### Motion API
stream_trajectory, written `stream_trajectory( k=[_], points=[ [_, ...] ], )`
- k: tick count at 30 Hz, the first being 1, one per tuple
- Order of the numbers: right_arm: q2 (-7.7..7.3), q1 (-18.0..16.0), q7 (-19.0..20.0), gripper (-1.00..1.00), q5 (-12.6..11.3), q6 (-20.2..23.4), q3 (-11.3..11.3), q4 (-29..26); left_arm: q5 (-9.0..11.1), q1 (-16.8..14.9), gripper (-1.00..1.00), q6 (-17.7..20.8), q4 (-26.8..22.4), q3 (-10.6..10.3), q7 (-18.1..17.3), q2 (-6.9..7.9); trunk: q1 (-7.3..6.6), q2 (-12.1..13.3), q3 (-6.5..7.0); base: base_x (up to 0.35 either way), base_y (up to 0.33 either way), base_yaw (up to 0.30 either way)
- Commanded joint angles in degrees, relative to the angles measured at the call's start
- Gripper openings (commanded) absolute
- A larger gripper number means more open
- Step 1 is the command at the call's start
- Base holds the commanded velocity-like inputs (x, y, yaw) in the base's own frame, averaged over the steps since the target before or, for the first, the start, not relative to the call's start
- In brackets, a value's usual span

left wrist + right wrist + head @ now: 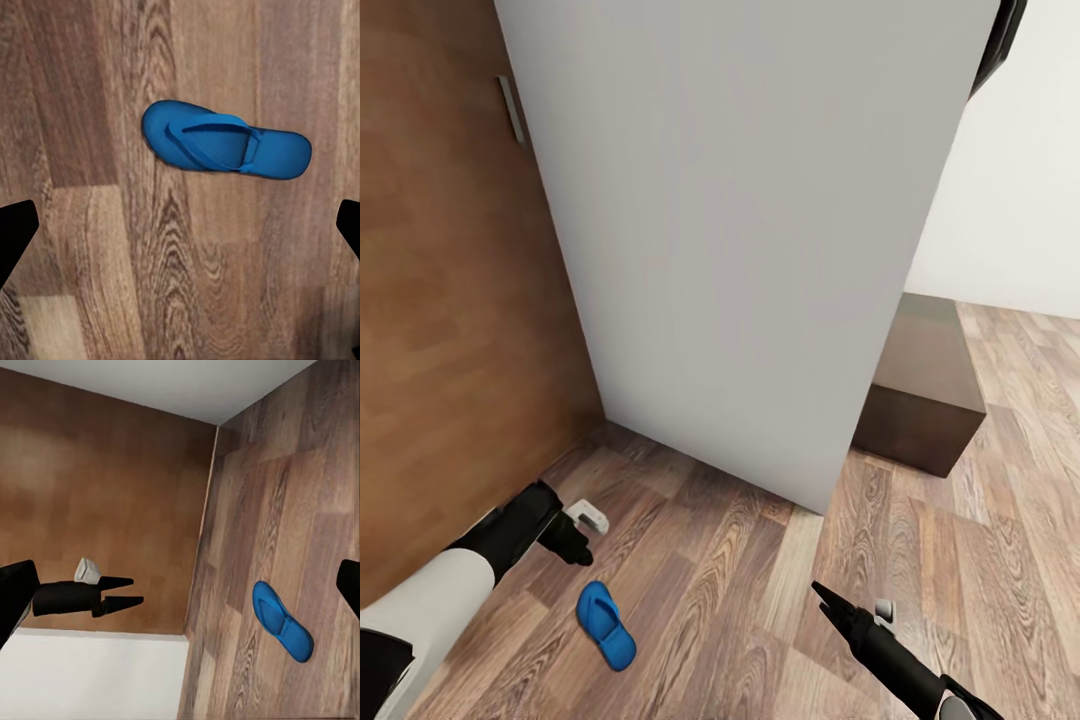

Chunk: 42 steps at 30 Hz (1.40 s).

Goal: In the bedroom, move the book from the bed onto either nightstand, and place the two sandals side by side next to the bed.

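Blue sandal (606, 625) flat on wood-plank floor (760, 560), just below the left gripper (572, 548), jaws wide. Left wrist view resolves its thin straps (217, 139). Right gripper (822, 595): can't tell.

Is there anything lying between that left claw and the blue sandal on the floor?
No. The left wrist view shows only bare wood-plank floor between the open left gripper and the blue sandal.

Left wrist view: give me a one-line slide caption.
Open left tool hovering above a single blue sandal lying flat, straps up, on the wood-plank floor.
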Motion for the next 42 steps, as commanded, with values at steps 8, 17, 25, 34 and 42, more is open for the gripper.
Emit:
stream_trajectory(
  k=[8, 17, 25, 34, 42],
  points=[
    [-0.02, 0.24, 2.93, 1.0, -0.51, 0.28, 0.0, -3.11, -0.97, -0.11, 1.0, -0.42, -1.63, -0.16, -0.49, 0.0, 0.19, -0.13, -1.83, 0.0, 0.0, 0.0],
    [-0.16, 4.42, 13.11, 1.0, 3.62, -3.93, -0.1, -13.42, -1.04, -0.12, 1.0, -1.69, -2.44, -0.14, -0.55, -0.15, 0.42, -0.25, -3.83, 0.0, 0.0, 0.0],
    [-0.13, 7.04, 15.71, 1.0, 10.54, -7.26, -0.1, -16.68, -1.13, -0.12, 1.0, -3.51, -2.65, -0.17, -0.44, -0.08, 0.63, -0.36, -5.6, 0.0, 0.0, 0.0],
    [-0.17, 7.4, 16.95, 1.0, 11.35, -7.64, -0.15, -17.02, -1.19, -0.14, 1.0, -4.98, -3.17, -0.18, -0.38, -0.12, 0.86, -0.48, -7.59, 0.0, 0.0, 0.0],
    [-0.18, 7.44, 17.34, 1.0, 11.55, -7.67, -0.42, -16.71, -1.28, -0.2, 1.0, -5.15, -6.03, -0.18, -0.39, -0.02, 1.07, -0.59, -9.36, 0.0, 0.0, 0.0]
  ],
)
